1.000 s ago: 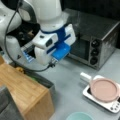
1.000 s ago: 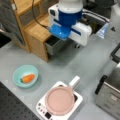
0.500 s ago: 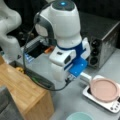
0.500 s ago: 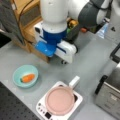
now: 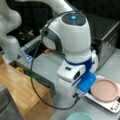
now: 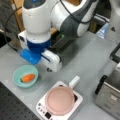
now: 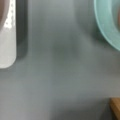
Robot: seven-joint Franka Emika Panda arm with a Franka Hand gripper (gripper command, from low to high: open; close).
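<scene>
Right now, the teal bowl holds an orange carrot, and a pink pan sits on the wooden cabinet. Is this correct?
Not quite. The pink pan sits on the white cooktop, not on the wooden cabinet, as a front view shows. The teal bowl does hold the orange carrot.

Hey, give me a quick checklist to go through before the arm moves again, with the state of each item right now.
1. Hand open or shut: cannot tell; the arm's body hides it in both front views, and it does not show in the wrist view.
2. Carrot in bowl: ok.
3. Pink pan on cooktop: ok.
4. Grey table under the wrist bare: ok.
5. Cable hanging free of the wooden block: cannot tell.
</scene>
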